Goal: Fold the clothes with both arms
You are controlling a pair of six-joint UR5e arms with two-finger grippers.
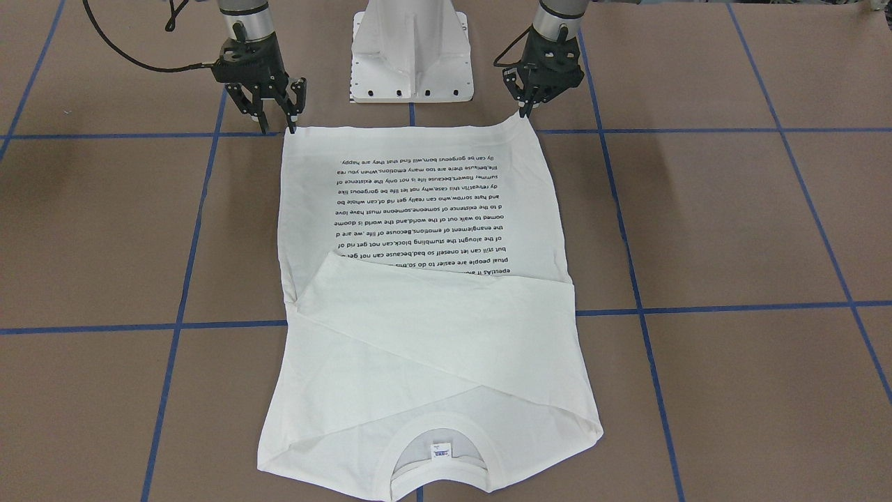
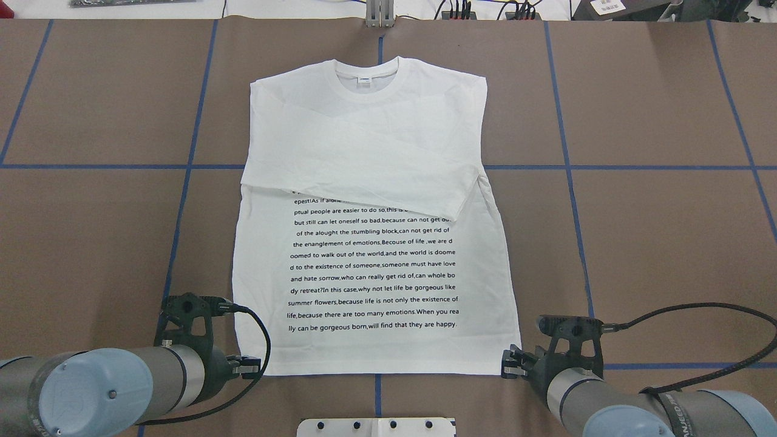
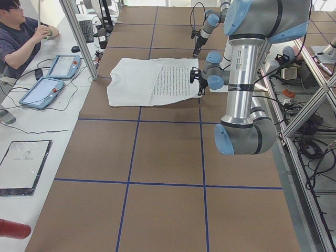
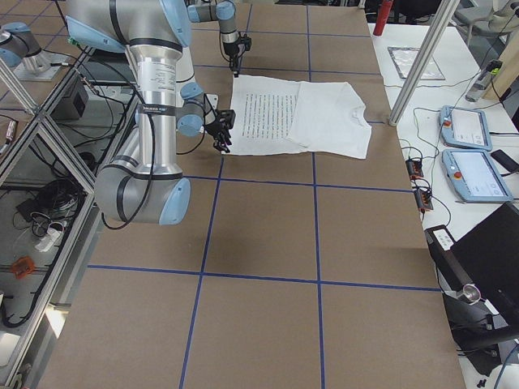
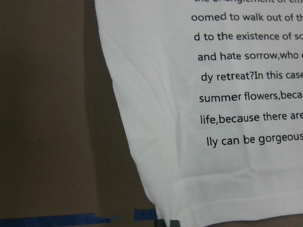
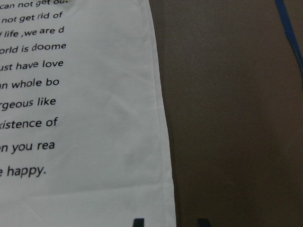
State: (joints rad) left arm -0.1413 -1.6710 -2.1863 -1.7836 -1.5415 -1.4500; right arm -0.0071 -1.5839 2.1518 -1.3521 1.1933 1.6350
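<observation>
The white T-shirt (image 2: 376, 200) lies flat on the brown table, text block (image 2: 373, 267) up. Both sleeves are folded across the chest, and the collar (image 2: 367, 76) is on the far side. My left gripper (image 2: 250, 366) is at the near left hem corner. Its fingers are close together on the hem, and the corner peaks up at that gripper in the front view (image 1: 527, 110). My right gripper (image 2: 510, 364) is at the near right hem corner. It is open, and its fingers (image 1: 293, 124) straddle the shirt's edge (image 6: 165, 156).
The white pedestal base (image 1: 410, 56) stands between the arms at the table's near edge. Blue tape lines (image 2: 564, 167) grid the table. An operator (image 3: 21, 31) sits at a side desk with tablets (image 3: 52, 79) beyond the shirt's collar end.
</observation>
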